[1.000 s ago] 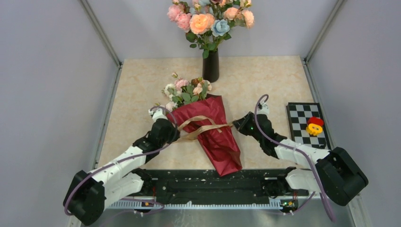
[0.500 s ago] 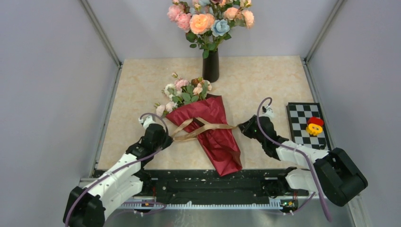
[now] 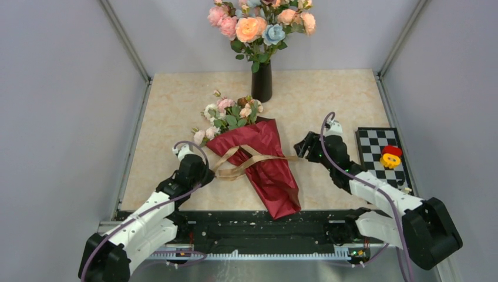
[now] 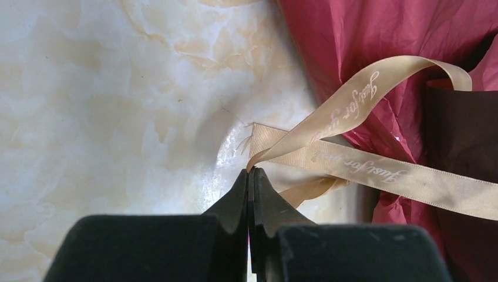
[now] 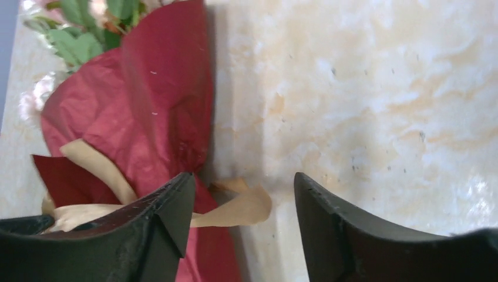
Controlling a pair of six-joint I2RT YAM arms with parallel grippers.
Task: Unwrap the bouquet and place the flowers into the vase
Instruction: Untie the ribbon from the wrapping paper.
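Left tool (image 4: pixel 251 176): jaws pressed together, low over the bench (image 3: pixel 170 111) near its left edge. A fold of the ribbon (image 4: pixel 352 170) meets the very tips and seems to be pinched there, though the contact point is small.
Right tool (image 5: pixel 238 182): jaws standing wide apart, holding nothing. One loose end of the ribbon lies flat on the bench between them.
Ribbon: tan with pale script lettering, crossing the red paper in slack loops from the left tool's side to the right tool's side.
Bouquet (image 3: pixel 273 176): lies on its side at the middle of the bench. The narrow end points at the near edge and the wide end faces the far edge, between the two tools.
Flowers (image 3: pixel 232 114): small cream, pink and brownish blooms with green leaves, spilling from the wide end of the paper onto the bench.
Vase (image 3: pixel 262 82): black and upright at the middle of the far edge, just behind the bouquet's flowers. It holds larger blooms (image 3: pixel 258 23) in peach, pink and blue.
Checkered board (image 3: pixel 371 150): lies by the right edge, just beside the right arm, with a red and yellow piece on it.
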